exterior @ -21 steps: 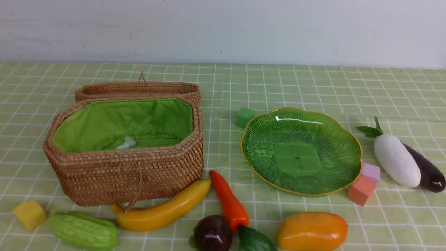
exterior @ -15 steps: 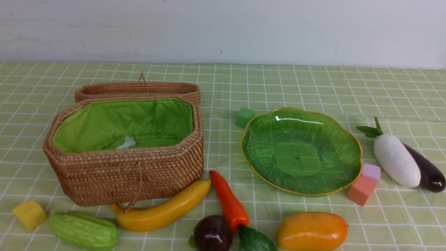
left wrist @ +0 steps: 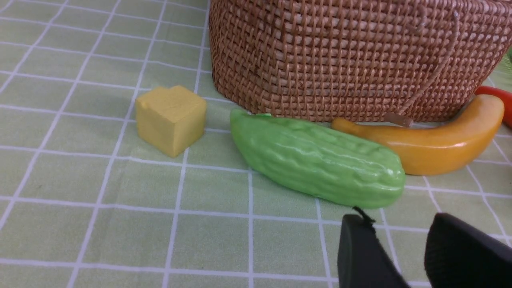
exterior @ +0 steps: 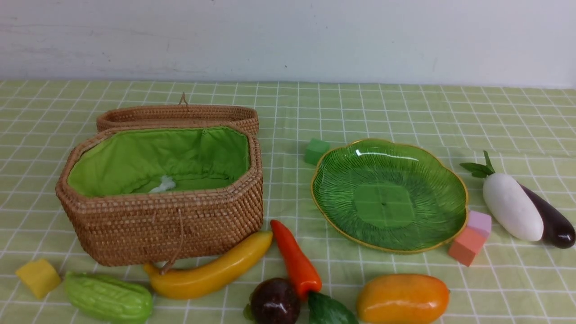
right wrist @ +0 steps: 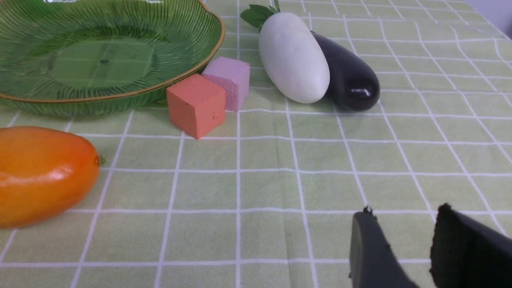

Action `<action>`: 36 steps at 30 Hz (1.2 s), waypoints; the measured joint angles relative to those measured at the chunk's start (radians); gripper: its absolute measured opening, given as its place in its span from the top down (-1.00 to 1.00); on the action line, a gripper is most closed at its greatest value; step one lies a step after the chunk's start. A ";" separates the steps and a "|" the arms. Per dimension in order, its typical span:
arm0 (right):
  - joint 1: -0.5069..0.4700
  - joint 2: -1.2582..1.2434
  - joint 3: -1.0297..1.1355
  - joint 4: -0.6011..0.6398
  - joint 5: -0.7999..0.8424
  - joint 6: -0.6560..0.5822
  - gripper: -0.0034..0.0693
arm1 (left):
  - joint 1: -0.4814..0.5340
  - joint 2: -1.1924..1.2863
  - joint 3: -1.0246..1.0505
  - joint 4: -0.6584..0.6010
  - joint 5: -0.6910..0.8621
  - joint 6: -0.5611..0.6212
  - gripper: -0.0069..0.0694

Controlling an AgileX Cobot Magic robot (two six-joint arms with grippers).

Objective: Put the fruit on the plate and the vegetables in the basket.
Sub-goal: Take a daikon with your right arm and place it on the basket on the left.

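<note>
Seven toy pieces lie unsorted on the counter point(exterior: 405, 108). The mango point(exterior: 402, 299) sits just in front of the plate point(exterior: 317, 204). The small dark purple fruit point(exterior: 274, 301) lies beside the leafy end of the carrot point(exterior: 294, 261). The banana point(exterior: 211, 272) curves close along the front wall of the basket point(exterior: 157, 229). The gourd point(exterior: 108, 297) rests at the front left next to a yellow foam cube point(exterior: 38, 276). The white radish point(exterior: 513, 207) and the eggplant point(exterior: 551, 220) lie touching each other, to the right of the plate. Nothing has shifted over the last instants: every piece keeps its place, the plate is bare, and the basket, its lid point(exterior: 177, 114) thrown back, holds no vegetable. That suggests the sorting has not started and a first pick is still to come. The left fingers point(left wrist: 362, 256) stand parted with nothing between them, near the gourd but not touching it, but a piece near the right hand looks the likely first target. The right fingers point(right wrist: 372, 248) are likewise parted and empty over bare cloth, with the mango, radish and eggplant all in that wrist camera's sight.
</note>
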State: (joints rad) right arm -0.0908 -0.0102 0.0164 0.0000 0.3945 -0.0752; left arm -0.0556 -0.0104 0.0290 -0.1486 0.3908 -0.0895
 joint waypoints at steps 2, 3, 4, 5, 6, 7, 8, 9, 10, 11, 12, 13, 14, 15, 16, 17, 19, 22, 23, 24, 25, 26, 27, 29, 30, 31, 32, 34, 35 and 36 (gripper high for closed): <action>0.000 0.000 0.000 0.000 0.000 0.000 0.24 | 0.000 0.000 0.000 0.000 0.000 0.000 0.19; 0.000 0.000 0.000 0.000 0.000 0.000 0.24 | 0.000 0.000 0.000 0.000 0.000 0.000 0.19; 0.000 0.000 0.000 0.000 0.000 0.000 0.24 | 0.000 0.000 0.000 0.000 0.000 0.000 0.19; 0.000 0.000 0.000 0.000 0.000 0.000 0.24 | 0.000 0.000 0.000 0.000 0.000 0.000 0.19; 0.000 0.000 0.000 0.000 0.000 0.000 0.24 | 0.000 0.000 0.000 0.000 0.000 0.000 0.19; 0.000 0.000 0.000 0.000 0.000 0.000 0.24 | 0.000 0.000 0.000 0.000 0.000 0.000 0.19; 0.000 0.000 0.000 0.000 0.000 0.000 0.24 | 0.000 0.000 0.000 0.000 0.000 0.000 0.19; 0.000 0.000 0.000 0.000 0.000 0.000 0.24 | 0.000 0.000 0.000 0.000 0.000 0.000 0.19; 0.000 0.000 0.000 0.000 0.000 0.000 0.24 | 0.000 0.000 0.000 0.000 0.000 0.000 0.19; 0.000 0.000 0.000 0.000 0.000 0.000 0.24 | 0.000 0.000 0.000 0.000 0.000 0.000 0.19; 0.000 0.000 0.000 0.000 0.000 0.000 0.24 | 0.000 0.000 0.000 0.000 0.000 0.000 0.19; 0.000 0.000 0.000 0.000 0.000 0.000 0.24 | 0.000 0.000 0.000 0.000 0.000 0.000 0.19; 0.000 0.000 0.000 0.000 0.000 0.000 0.24 | 0.000 0.000 0.000 0.000 0.000 0.000 0.19; 0.000 0.000 0.000 0.000 0.000 0.000 0.24 | 0.000 0.000 0.000 0.000 0.000 0.000 0.19; 0.000 0.000 0.000 0.000 0.000 0.000 0.24 | 0.000 0.000 0.000 0.000 0.000 0.000 0.19; 0.000 0.000 0.000 0.000 0.000 0.000 0.24 | 0.000 0.000 0.000 0.000 0.000 0.000 0.19; 0.000 0.000 0.000 0.000 -0.001 0.000 0.24 | 0.000 0.000 0.000 0.000 0.000 0.000 0.19; 0.000 0.000 0.002 -0.011 -0.017 0.000 0.24 | 0.000 0.000 0.000 0.000 0.000 0.000 0.19; 0.000 0.000 0.005 0.000 -0.038 0.000 0.24 | 0.000 0.000 0.000 0.000 0.000 0.000 0.19; 0.000 0.000 0.011 0.024 -0.092 0.000 0.24 | 0.000 0.000 0.000 0.000 0.000 0.000 0.19; 0.000 0.000 0.012 0.052 -0.121 0.001 0.24 | 0.000 0.000 0.000 0.000 0.000 0.000 0.19; 0.000 0.000 0.012 0.094 -0.176 0.011 0.24 | 0.000 0.000 0.000 0.000 0.000 0.000 0.19; 0.000 0.000 0.012 0.143 -0.252 0.032 0.24 | 0.000 0.000 0.000 0.000 0.000 0.000 0.19; 0.000 0.000 0.012 0.250 -0.360 0.075 0.24 | 0.000 0.000 0.000 0.000 0.000 0.000 0.19; 0.000 0.000 0.012 0.292 -0.415 0.099 0.24 | 0.000 0.000 0.000 0.000 0.000 0.000 0.19; 0.000 0.000 0.012 0.338 -0.468 0.122 0.24 | 0.000 0.000 0.000 0.000 0.000 0.000 0.19; 0.000 0.000 0.012 0.372 -0.508 0.139 0.24 | 0.000 0.000 0.000 0.000 0.000 0.000 0.19; 0.000 0.000 0.012 0.448 -0.612 0.172 0.24 | 0.000 0.000 0.000 0.000 0.000 0.000 0.19; 0.000 0.000 0.012 0.470 -0.640 0.180 0.24 | 0.000 0.000 0.000 0.000 0.000 0.000 0.19; 0.000 0.000 0.012 0.486 -0.678 0.183 0.24 | 0.000 0.000 0.000 0.000 0.000 0.000 0.19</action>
State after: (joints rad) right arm -0.0908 -0.0102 0.0280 0.4865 -0.2834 0.1079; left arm -0.0556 -0.0104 0.0290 -0.1486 0.3908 -0.0895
